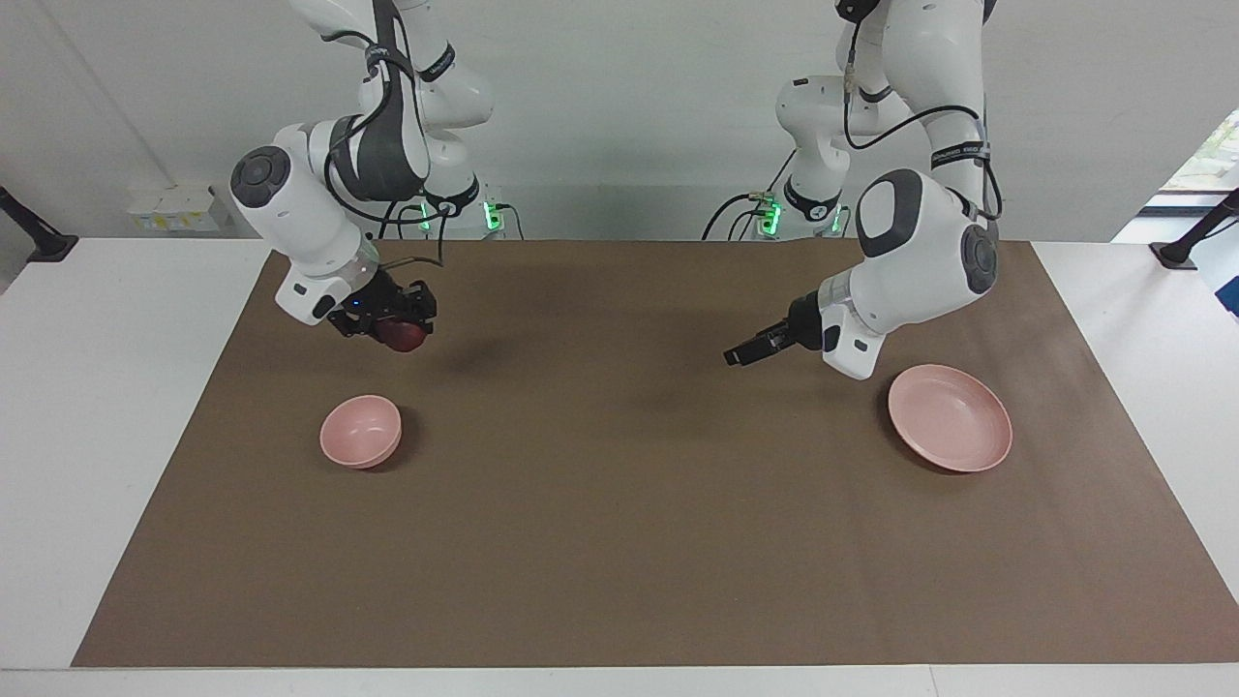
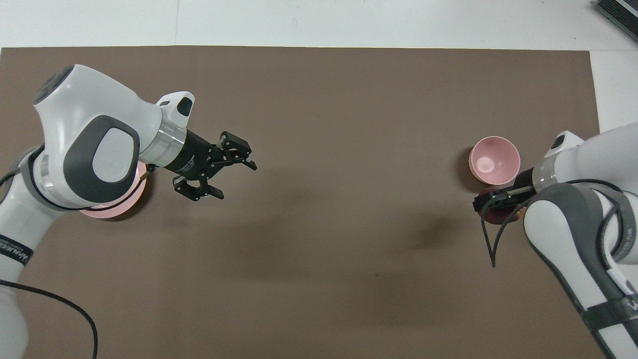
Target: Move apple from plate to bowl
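facing view: high, across the table (image 1: 116,387), facing the robots
overhead view: steeply down from above them
shared: brown mat (image 1: 619,542)

A large brown mat (image 1: 619,542) covers most of the white table (image 1: 116,436). A dark object (image 2: 618,12), possibly some equipment, is at the table corner. Black clamp stands (image 1: 1195,237) are at both table ends.

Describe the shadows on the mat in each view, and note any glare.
Facing view: soft, blurred shadow on the brown mat near the apple held by the right gripper; darker crescents hug the bowl and plate. Overhead view: diffuse dark patches mid-mat; no glare.
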`<state>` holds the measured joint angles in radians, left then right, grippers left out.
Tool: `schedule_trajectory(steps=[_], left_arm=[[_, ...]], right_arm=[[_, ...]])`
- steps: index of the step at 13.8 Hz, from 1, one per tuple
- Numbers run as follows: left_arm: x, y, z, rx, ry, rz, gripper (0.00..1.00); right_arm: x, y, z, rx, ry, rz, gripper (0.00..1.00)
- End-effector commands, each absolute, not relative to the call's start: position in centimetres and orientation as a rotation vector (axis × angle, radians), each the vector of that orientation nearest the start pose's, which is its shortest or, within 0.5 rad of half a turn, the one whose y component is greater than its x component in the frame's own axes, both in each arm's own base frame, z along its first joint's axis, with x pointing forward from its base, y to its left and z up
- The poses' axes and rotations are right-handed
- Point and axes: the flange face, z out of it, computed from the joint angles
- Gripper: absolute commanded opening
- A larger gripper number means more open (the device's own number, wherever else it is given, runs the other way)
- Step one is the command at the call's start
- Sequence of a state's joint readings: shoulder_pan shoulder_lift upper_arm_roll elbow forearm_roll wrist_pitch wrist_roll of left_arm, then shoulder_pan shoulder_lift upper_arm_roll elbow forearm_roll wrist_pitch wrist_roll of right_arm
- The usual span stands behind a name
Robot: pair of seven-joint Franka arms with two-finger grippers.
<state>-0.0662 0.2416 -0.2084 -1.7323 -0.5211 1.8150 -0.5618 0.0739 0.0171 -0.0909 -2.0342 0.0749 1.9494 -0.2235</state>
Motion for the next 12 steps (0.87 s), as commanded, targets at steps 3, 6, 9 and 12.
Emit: schedule_trajectory(steps=[3,6,9,12], left_arm=[[58.4,-16.0,49.3,-3.426,-0.321,0.271,1.00],[58.1,-13.9,51.7,-3.418,-0.257,0.162,1.00],[57.5,-11.0,54.1,-3.400,-0.228,0.083,1.00],[56.8,-8.4,55.6,-3.292,0.057,0.008,1.00]], right_arm=[[59.2,-2.2,41.8,-3.244,-0.391,0.044,0.00],[62.0,-3.1,41.3,-3.312,-0.444,0.015,0.00],[63.5,-2.8,40.4,-3.335,-0.468,0.015,0.00],[63.2,-2.0,38.4,-3.328,-0.431,0.062,0.00]])
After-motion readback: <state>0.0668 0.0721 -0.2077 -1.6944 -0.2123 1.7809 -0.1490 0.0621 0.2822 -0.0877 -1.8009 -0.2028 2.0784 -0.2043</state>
